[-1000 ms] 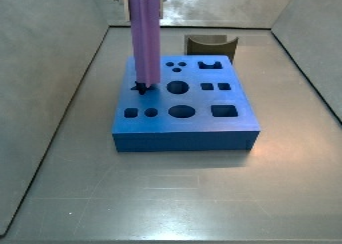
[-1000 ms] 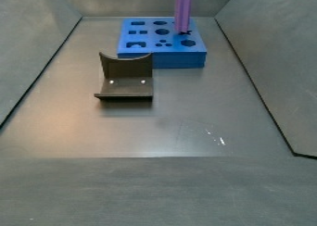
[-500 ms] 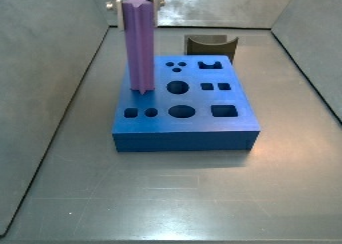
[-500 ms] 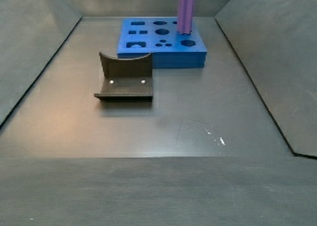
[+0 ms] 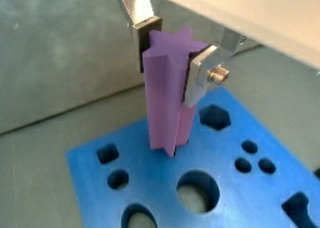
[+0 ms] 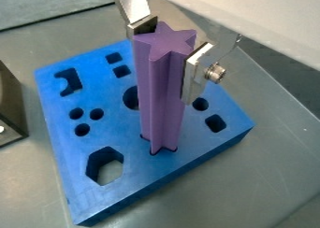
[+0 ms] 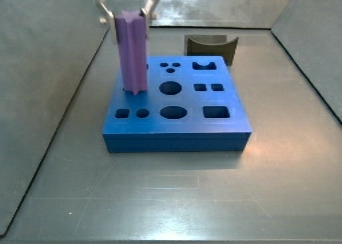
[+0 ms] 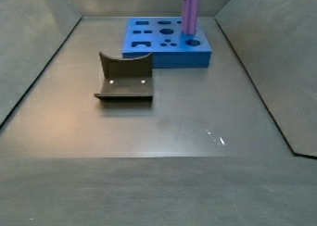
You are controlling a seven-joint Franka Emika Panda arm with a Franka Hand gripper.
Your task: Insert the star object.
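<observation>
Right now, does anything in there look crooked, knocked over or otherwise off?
Nothing stands out. The gripper holds the star object upright, jaws clamped near its top, its lower end at the blue block. The block sits flat on the floor, and the dark brown curved piece rests apart from it.

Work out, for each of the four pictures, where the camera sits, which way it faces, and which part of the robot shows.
Wrist view: rides above the pincer, looking down the star object onto the blue block; silver fingers show.
Wrist view: same mount, other side; pincer, peg, block, fingers show.
Side view: high at the block's near end, facing the dark curved piece; pincer at top.
Side view: high at the floor's far end, facing the block past the curved piece; only the pincer's tips visible.
All four share peg and block.
</observation>
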